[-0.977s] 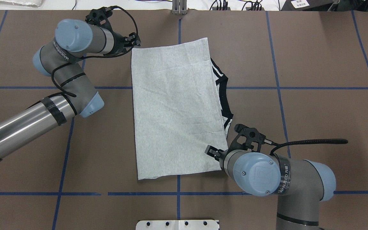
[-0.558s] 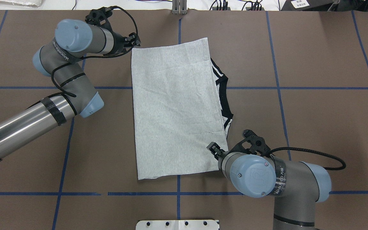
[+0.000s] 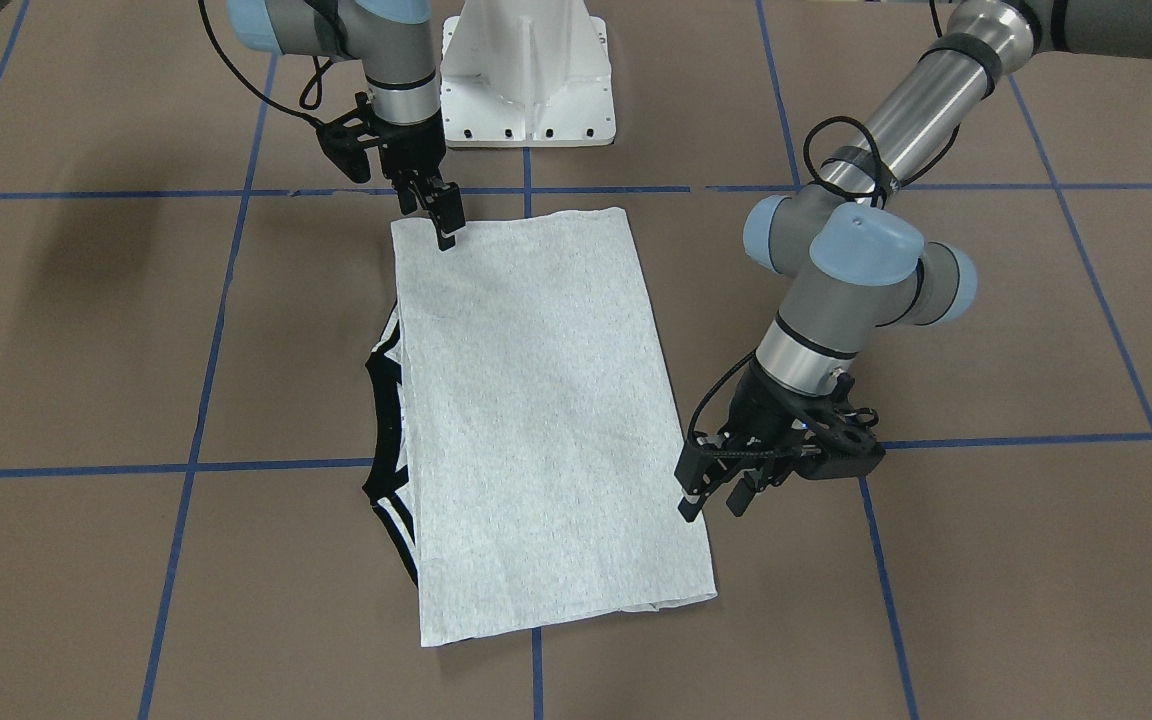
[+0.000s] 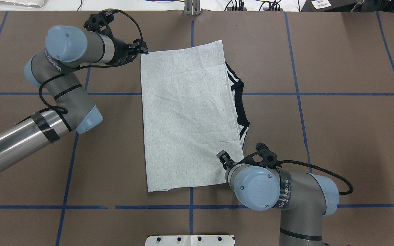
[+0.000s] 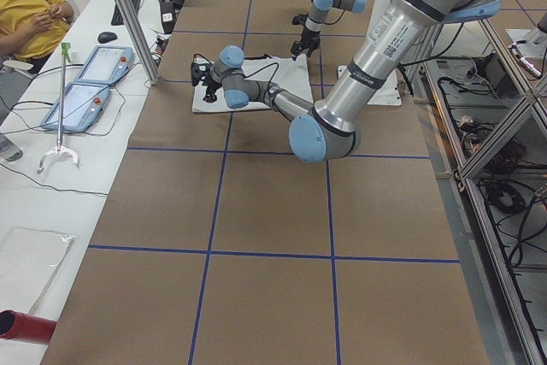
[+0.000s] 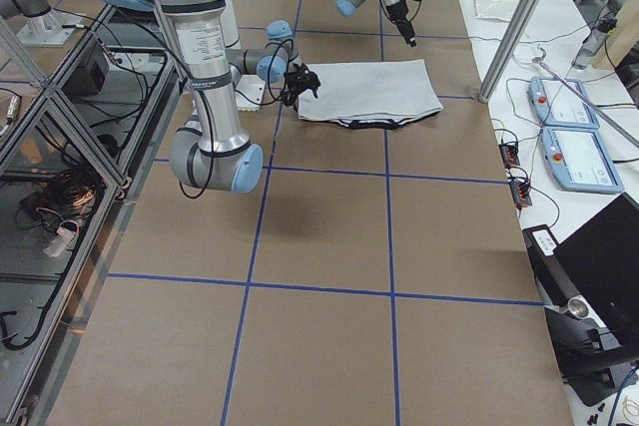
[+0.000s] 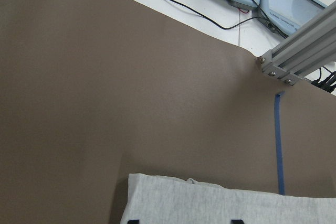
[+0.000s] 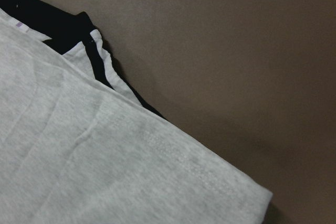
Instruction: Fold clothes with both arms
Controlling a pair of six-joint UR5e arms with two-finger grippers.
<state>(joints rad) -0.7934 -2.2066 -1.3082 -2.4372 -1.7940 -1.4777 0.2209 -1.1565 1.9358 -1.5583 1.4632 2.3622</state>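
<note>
Left gripper: fingers spread apart, holding nothing, low beside the shirt near its far left corner.
Right gripper: pointing down over the shirt's near right corner; the fingers are wide apart.
Shirt: light heather-grey, folded into a long rectangle, plain side up, flat at the middle of the worktop, its length running from the robot's edge toward the far edge. The black collar and striped trim stick out along the right long edge.
</note>
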